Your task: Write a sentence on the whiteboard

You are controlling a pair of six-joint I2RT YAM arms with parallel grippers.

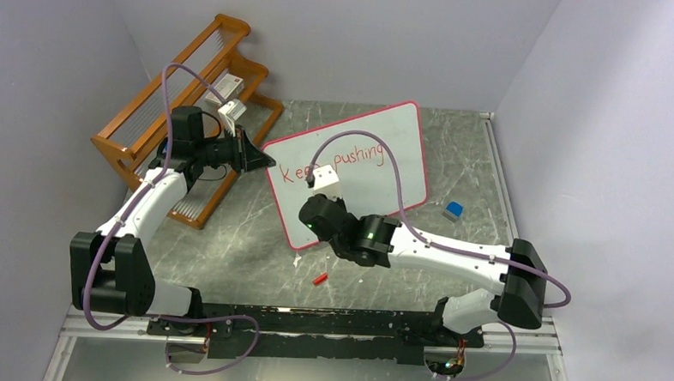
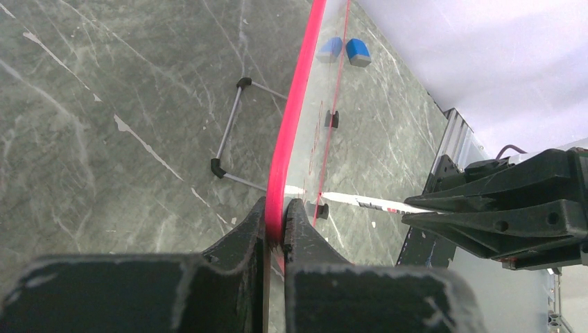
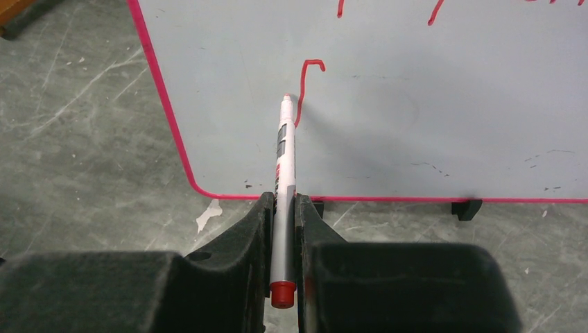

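The whiteboard (image 1: pixel 378 158) stands tilted on its black feet, its red-pink frame (image 2: pixel 295 104) seen edge-on in the left wrist view. The sentence (image 1: pixel 356 160) in red reads "Keep pushing", partly hidden behind my right wrist. My left gripper (image 1: pixel 262 160) is shut on the board's upper left frame edge (image 2: pixel 276 229). My right gripper (image 3: pixel 283 201) is shut on a red marker (image 3: pixel 284 152). The marker's tip is just off the board (image 3: pixel 416 125) at a short hooked red stroke (image 3: pixel 307 83) below the first line. The marker (image 2: pixel 367 203) also shows through the left wrist view.
A wooden rack (image 1: pixel 174 106) with small boxes (image 1: pixel 228 87) stands at the back left. A blue eraser (image 1: pixel 454 211) lies right of the board. The red marker cap (image 1: pixel 319 278) lies on the grey marbled table in front of the board.
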